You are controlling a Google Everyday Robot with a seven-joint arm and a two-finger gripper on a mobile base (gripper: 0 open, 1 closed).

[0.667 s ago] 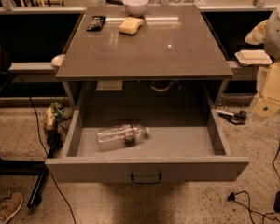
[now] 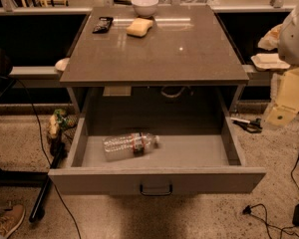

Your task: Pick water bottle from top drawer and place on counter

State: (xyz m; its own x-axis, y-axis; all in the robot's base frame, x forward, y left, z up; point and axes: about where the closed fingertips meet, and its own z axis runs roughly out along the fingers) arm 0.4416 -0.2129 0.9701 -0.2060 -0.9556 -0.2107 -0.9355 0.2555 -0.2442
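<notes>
Clear ribbed water bottle (image 2: 131, 144): lying on its side, left of centre in the open top drawer (image 2: 114, 181), below the counter (image 2: 154, 54). Gripper (image 2: 281, 114): being held at the right edge, well apart; it is fully open. Step judged: reach being started; a descent into the drawer is being called for.

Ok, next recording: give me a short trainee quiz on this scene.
1. Fill in: the end effector hangs outside the top drawer, on its ____ side.
2. True or false: the water bottle stands upright in the drawer.
3. What sits nearest the bowl on the counter? A) yellow sponge B) water bottle C) end effector
Key: 1 right; 2 false, it lies on its side; 3 A.
</notes>
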